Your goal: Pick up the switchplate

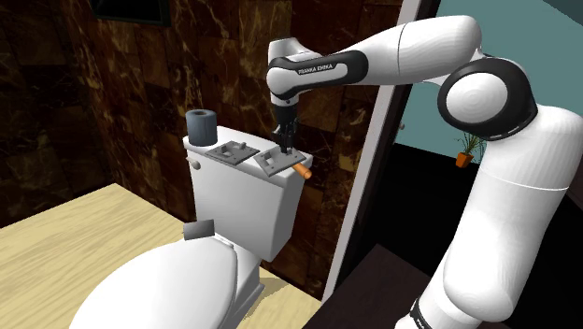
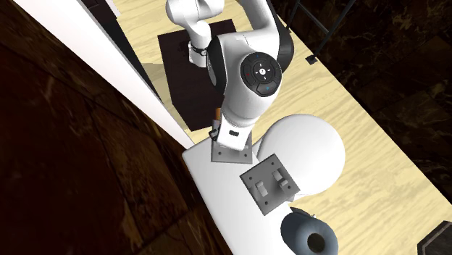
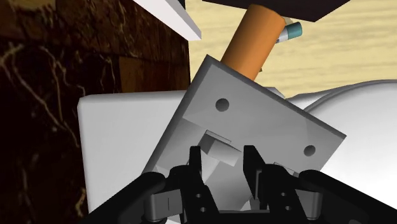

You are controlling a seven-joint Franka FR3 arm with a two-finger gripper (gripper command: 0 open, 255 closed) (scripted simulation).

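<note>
Two grey switchplates lie on the white toilet tank lid (image 1: 245,173). My gripper (image 1: 286,148) points straight down onto the nearer switchplate (image 1: 277,163), the one closer to the door frame. In the wrist view this switchplate (image 3: 267,121) is a grey plate with round screw holes and a raised toggle (image 3: 218,151). My gripper (image 3: 224,154) is open, and its fingers stand on either side of the toggle, low over the plate. The other switchplate (image 2: 269,183) has two toggles and lies apart, toward the dark roll. From above, my arm covers part of the nearer switchplate (image 2: 233,154).
An orange cylinder lies at the tank's edge, just past the nearer plate. A dark toilet roll (image 1: 201,124) stands at the lid's far end. A dark marbled wall (image 1: 112,84) rises behind the tank. The toilet bowl lid (image 1: 173,280) is below.
</note>
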